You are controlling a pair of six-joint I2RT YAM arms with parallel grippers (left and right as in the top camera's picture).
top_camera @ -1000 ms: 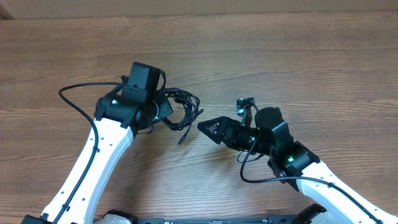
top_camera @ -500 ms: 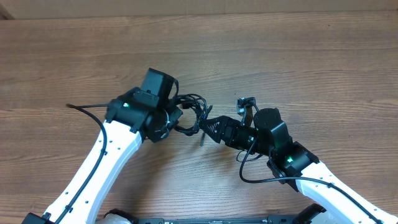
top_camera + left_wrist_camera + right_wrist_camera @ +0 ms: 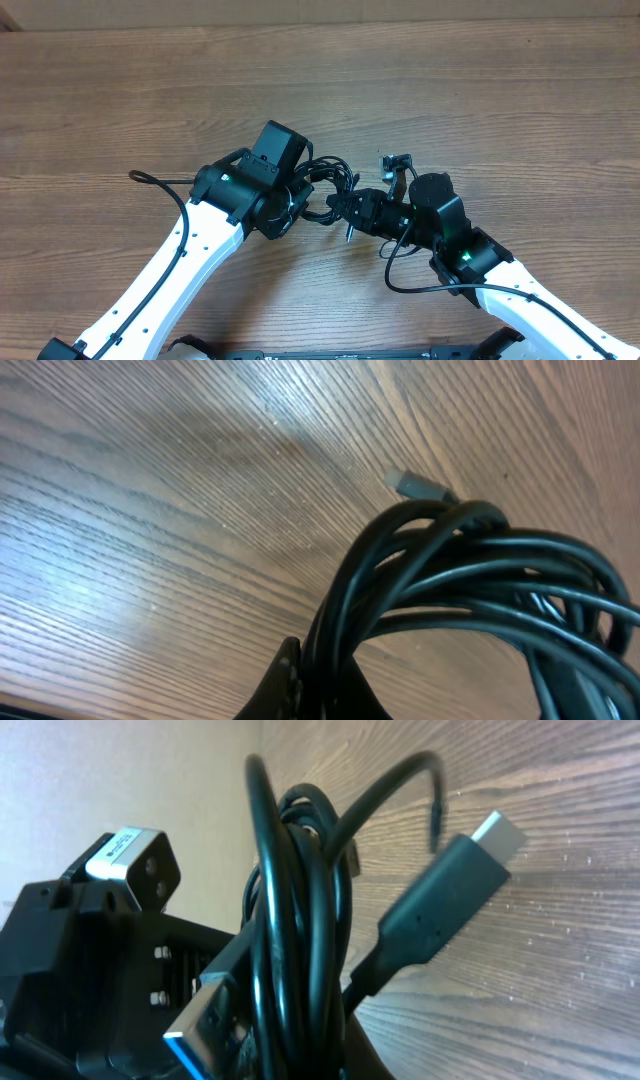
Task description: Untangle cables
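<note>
The cables (image 3: pixel 328 178) are a small coil of thin black cords held above the wooden table between both arms. My left gripper (image 3: pixel 304 204) is shut on the coil's left side. In the left wrist view the strands (image 3: pixel 450 565) loop up out of the pinched fingertips (image 3: pixel 283 682), with a silvery plug (image 3: pixel 410 484) beyond. My right gripper (image 3: pixel 342 208) is shut on the coil's right side. The right wrist view shows the bundle (image 3: pixel 295 920) clamped upright, a black plug with a silver tip (image 3: pixel 450 890) sticking out right and a blue-tipped flat plug (image 3: pixel 205 1020) at left.
The left arm's black wrist housing (image 3: pixel 90 940) is close in front of the right gripper. A thicker black arm wire loops out at left (image 3: pixel 150 180), another curls below the right arm (image 3: pixel 400 280). Bare wooden table (image 3: pixel 480 90) lies behind.
My left arm has carried the coil rightward to the right gripper. The right gripper's jaws, open a second ago, have closed on the coil.
</note>
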